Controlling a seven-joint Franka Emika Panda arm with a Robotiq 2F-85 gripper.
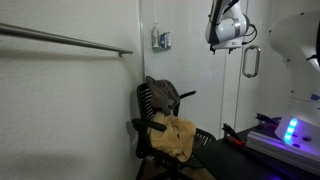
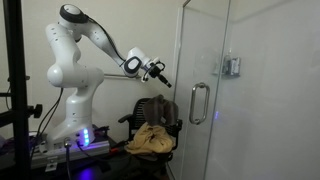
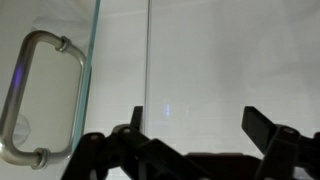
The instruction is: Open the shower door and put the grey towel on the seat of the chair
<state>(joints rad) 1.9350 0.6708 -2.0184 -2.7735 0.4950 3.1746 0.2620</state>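
Note:
The glass shower door (image 2: 207, 50) is ajar, with a metal loop handle (image 2: 199, 103) that also shows in the wrist view (image 3: 35, 95) at the left and in an exterior view (image 1: 250, 62). My gripper (image 3: 198, 125) is open and empty, facing the glass to the right of the handle and apart from it. In both exterior views it (image 2: 158, 72) (image 1: 224, 36) hangs high, above handle height. The grey towel (image 1: 163, 95) (image 2: 156, 107) is draped over the backrest of a black chair (image 1: 145, 125) standing by the shower.
A yellow cloth (image 1: 176, 138) (image 2: 152, 141) lies on the chair seat. A metal rail (image 1: 70, 41) runs along the wall. A small fitting (image 1: 161, 40) is mounted inside the shower. The robot base with a blue light (image 2: 84, 138) stands beside the chair.

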